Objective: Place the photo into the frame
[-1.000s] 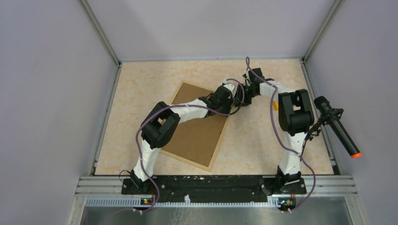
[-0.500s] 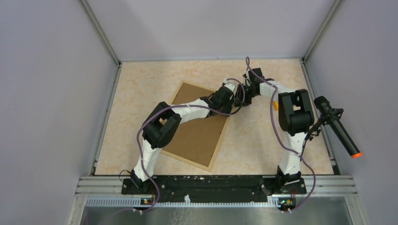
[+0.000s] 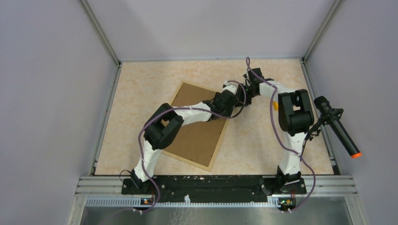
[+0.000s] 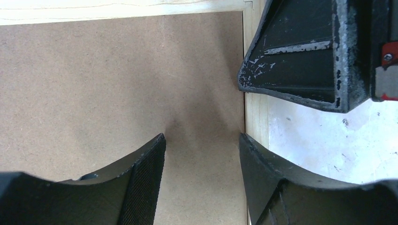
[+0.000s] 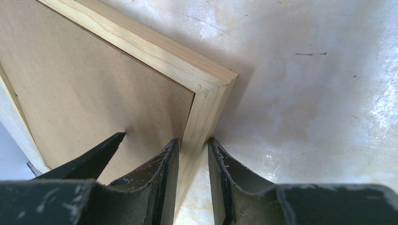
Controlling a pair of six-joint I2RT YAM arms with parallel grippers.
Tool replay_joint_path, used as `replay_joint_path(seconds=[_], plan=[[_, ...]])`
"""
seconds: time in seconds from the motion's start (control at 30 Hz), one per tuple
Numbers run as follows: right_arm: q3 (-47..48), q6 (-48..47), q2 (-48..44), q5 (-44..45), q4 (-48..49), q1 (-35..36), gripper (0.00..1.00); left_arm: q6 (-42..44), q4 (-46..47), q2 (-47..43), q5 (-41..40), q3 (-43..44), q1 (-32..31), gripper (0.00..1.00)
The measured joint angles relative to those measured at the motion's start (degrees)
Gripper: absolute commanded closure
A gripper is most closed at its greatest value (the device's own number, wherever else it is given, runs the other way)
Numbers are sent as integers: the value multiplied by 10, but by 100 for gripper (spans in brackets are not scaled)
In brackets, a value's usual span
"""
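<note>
Left arm's elbow has edged rightward; left claw (image 4: 202, 140) spread over the light wooden rectangular picture frame (image 3: 197, 136), back-up on the beige table (image 3: 263, 140); right claw (image 5: 193, 140) pinches its corner rail; photo unseen, insertion unconfirmed.

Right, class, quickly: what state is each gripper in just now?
Left gripper: open, holding nothing, above the frame back.
Right gripper: closed on the frame edge, near a corner.

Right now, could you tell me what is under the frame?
Only the beige table shows around the frame, lying backing board up. Anything beneath, the photo included, is hidden.
</note>
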Motion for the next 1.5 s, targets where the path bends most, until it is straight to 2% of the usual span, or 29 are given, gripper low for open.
replay_joint_path(seconds=[0.2,0.5,0.6,0.8,0.93,1.1,1.27,1.5], plan=[[0,0,0,0,0,0,71,5,18,-4,-9,-14,-2,30],[0,2,0,0,0,0,70,25,152,-31,-19,-106,-3,26],[0,1,0,0,0,0,67,29,159,-59,46,-124,19,25],[21,-9,4,1,-24,7,55,-14,67,-131,300,-153,112,24],[31,-16,5,8,-47,17,58,-47,42,-162,400,-191,157,27],[29,-11,4,12,-82,26,71,-79,60,-168,431,-220,174,35],[15,3,-4,10,-103,36,73,-113,104,-171,430,-247,179,35],[17,20,-5,31,-109,43,73,-128,121,-173,429,-256,181,34]])
